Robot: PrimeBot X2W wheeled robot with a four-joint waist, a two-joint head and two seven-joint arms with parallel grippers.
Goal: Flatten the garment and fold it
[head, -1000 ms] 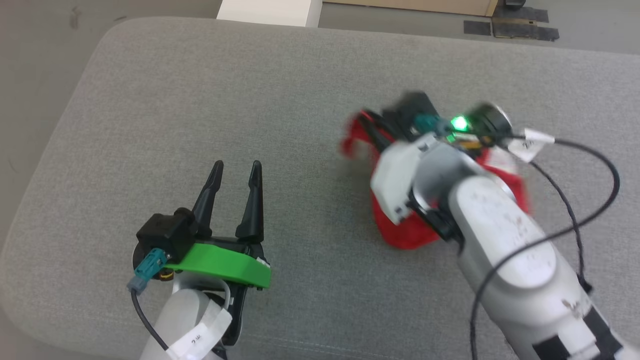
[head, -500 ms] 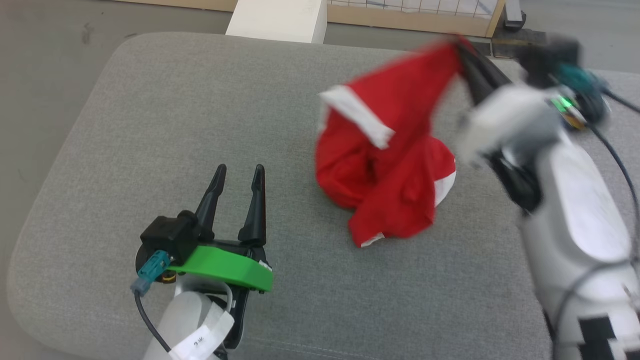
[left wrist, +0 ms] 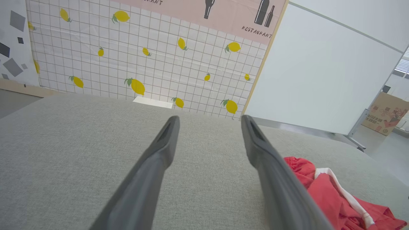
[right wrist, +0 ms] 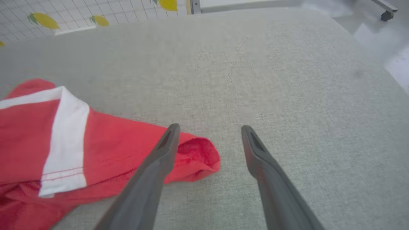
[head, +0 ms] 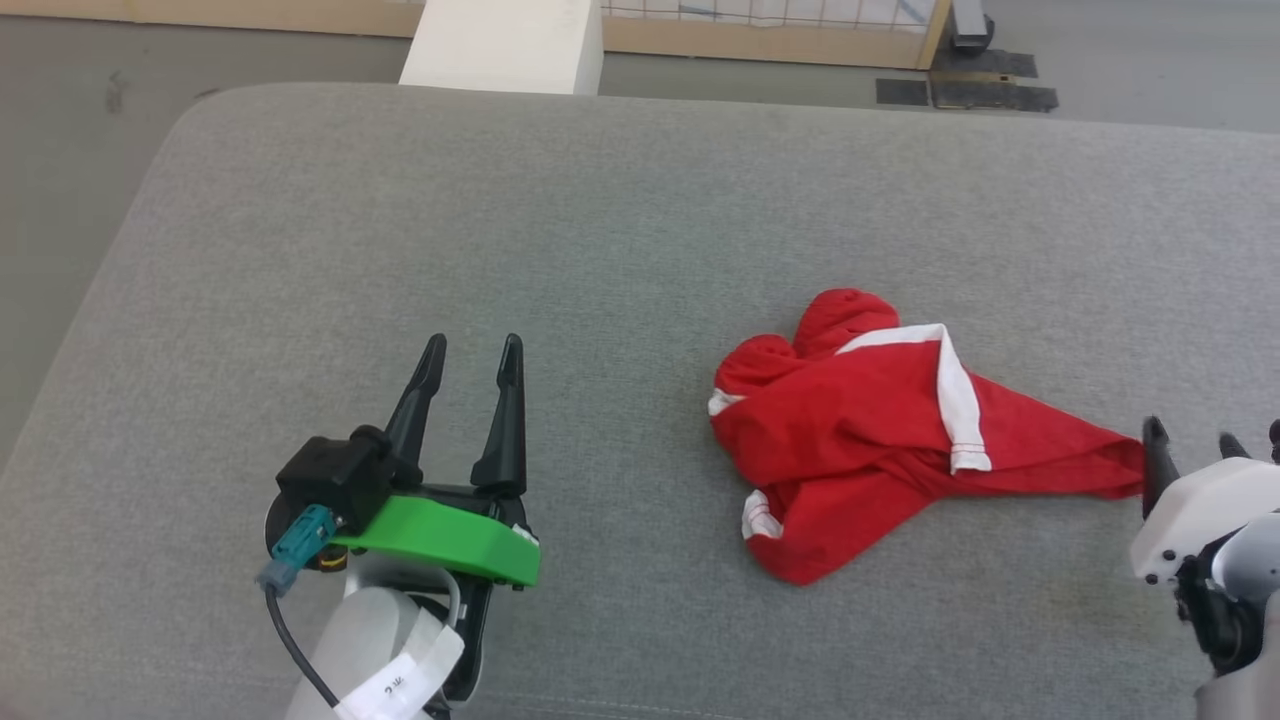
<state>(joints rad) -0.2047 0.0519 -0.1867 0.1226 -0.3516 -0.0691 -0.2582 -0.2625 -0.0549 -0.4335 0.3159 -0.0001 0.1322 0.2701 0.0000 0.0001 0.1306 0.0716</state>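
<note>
Surface: grey padded bench (head: 640,200). Item: red shorts (head: 860,440), a crumpled heap right of centre, nearer the near edge, with one corner stretched rightward; not flattened. The left gripper (head: 470,350) is spread wide and empty by the near edge, judged idle. The right gripper (head: 1192,440) has its fingers apart, holding nothing, beside that corner, judged placed to regrasp.
</note>
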